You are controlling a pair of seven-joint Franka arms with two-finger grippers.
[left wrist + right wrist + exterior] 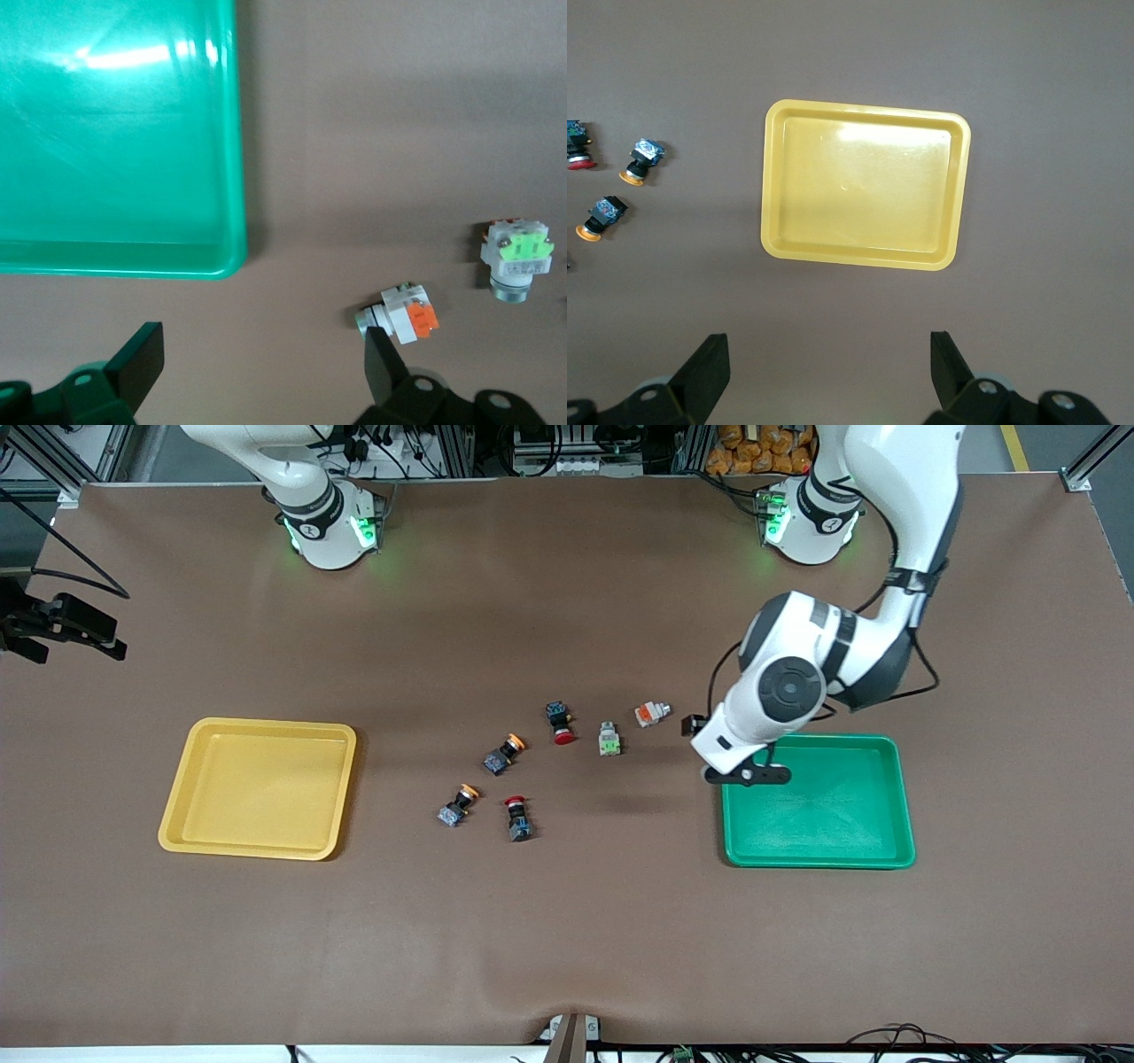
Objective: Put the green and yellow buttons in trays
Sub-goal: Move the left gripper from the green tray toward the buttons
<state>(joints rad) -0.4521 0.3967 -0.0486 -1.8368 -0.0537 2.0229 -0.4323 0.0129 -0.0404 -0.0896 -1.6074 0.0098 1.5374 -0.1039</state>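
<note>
We have the left gripper (264, 361) wide open over the green tray (873, 855) corner, orange-ended grey button (403, 316) just beside one fingertip on the bench, while the right gripper (830, 367) waits open above the yellow tray (772, 190).

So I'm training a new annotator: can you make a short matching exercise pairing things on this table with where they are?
1. green tray
2. yellow tray
3. green-ended button
4. left gripper

a. toward the right arm's end of the table
b. over the green tray's corner
c. on the table beside the orange-ended button
d. toward the left arm's end

Pairs: 1-d, 2-a, 3-c, 4-b
</note>
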